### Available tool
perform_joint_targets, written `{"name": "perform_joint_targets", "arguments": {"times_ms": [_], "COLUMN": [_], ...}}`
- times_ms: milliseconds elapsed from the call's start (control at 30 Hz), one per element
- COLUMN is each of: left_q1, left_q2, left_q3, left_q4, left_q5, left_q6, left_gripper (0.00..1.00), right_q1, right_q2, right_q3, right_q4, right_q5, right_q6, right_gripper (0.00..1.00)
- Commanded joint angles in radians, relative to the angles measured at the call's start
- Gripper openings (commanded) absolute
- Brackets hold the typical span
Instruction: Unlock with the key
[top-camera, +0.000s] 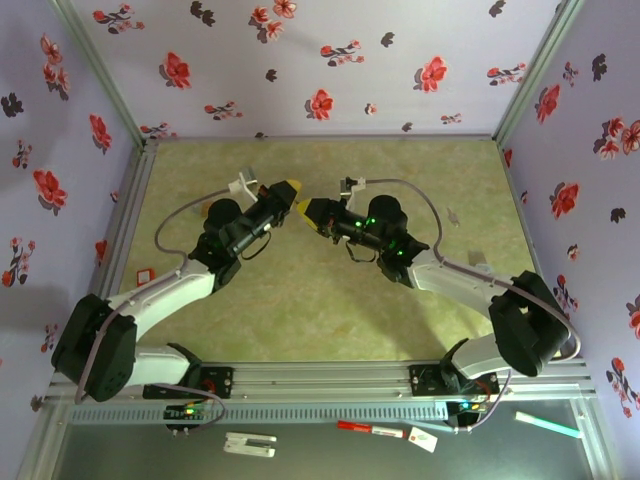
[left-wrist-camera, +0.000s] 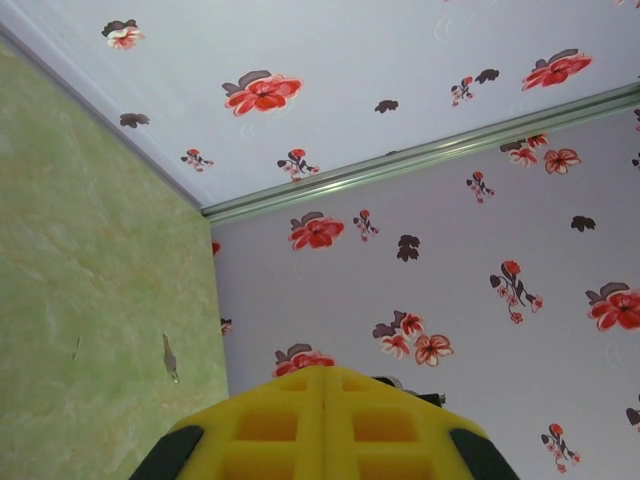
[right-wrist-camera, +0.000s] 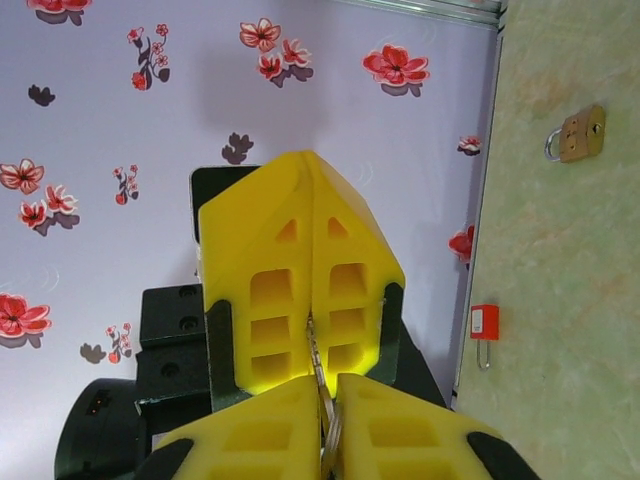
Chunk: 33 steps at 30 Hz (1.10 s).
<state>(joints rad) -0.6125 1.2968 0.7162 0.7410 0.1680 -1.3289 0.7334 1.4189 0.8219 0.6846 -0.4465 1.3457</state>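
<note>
Progress: early; we judge the key not yet at the lock | left gripper (top-camera: 292, 191) and right gripper (top-camera: 306, 209) tip to tip, both clamped on key (right-wrist-camera: 318, 370) | padlock (right-wrist-camera: 580, 133) on table (top-camera: 400, 310), 1 o'clock in right wrist view, well apart; inserting and turning remain

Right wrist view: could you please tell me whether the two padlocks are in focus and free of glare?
Right wrist view: brass padlock and red padlock are small but sharp, evenly lit, no glare; top external view: red one barely resolved.
</note>
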Motion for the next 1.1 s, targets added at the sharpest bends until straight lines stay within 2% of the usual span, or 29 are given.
{"name": "perform_joint_targets", "arguments": {"times_ms": [0, 133, 233, 300, 400, 467, 533, 667, 800, 933, 1067], "left_q1": [-0.012, -0.02, -0.023, -0.017, 0.032, 0.094, 0.173, 0.31, 0.365, 0.418, 0.475], "left_q2": [0.01, 0.009, 0.008, -0.009, -0.072, -0.144, -0.225, -0.303, -0.277, -0.235, -0.207], "left_q3": [-0.02, -0.039, -0.054, -0.069, -0.078, -0.06, -0.021, 0.117, 0.258, 0.341, 0.377], "left_q4": [0.076, 0.089, 0.099, 0.089, 0.001, -0.131, -0.316, -0.715, -1.078, -1.275, -1.374], "left_q5": [-0.013, -0.022, -0.031, -0.045, -0.062, -0.048, -0.025, 0.072, 0.116, 0.131, 0.121], "left_q6": [-0.004, -0.009, -0.02, -0.021, -0.024, -0.009, 0.02, 0.116, 0.261, 0.411, 0.505], "left_gripper": [0.0, 0.0, 0.0, 0.21, 0.6, 0.76, 0.87, 0.92, 0.94, 0.94, 0.95], "right_q1": [0.006, 0.006, 0.006, 0.005, 0.006, 0.006, 0.005, 0.007, 0.008, 0.007, 0.006], "right_q2": [0.009, -0.004, -0.022, -0.041, -0.093, -0.137, -0.175, -0.23, -0.259, -0.273, -0.293], "right_q3": [0.022, 0.035, 0.043, 0.04, 0.045, 0.052, 0.05, 0.046, 0.057, 0.055, 0.035], "right_q4": [0.023, -0.013, -0.052, -0.09, -0.259, -0.409, -0.498, -0.591, -0.666, -0.69, -0.695], "right_q5": [0.007, 0.009, 0.009, 0.008, 0.019, 0.04, 0.048, 0.044, 0.049, 0.041, 0.044], "right_q6": [-0.01, -0.038, -0.069, -0.099, -0.199, -0.285, -0.35, -0.429, -0.477, -0.484, -0.477], "right_gripper": [0.06, 0.0, 0.0, 0.0, 0.0, 0.0, 0.0, 0.0, 0.0, 0.0, 0.0]}}
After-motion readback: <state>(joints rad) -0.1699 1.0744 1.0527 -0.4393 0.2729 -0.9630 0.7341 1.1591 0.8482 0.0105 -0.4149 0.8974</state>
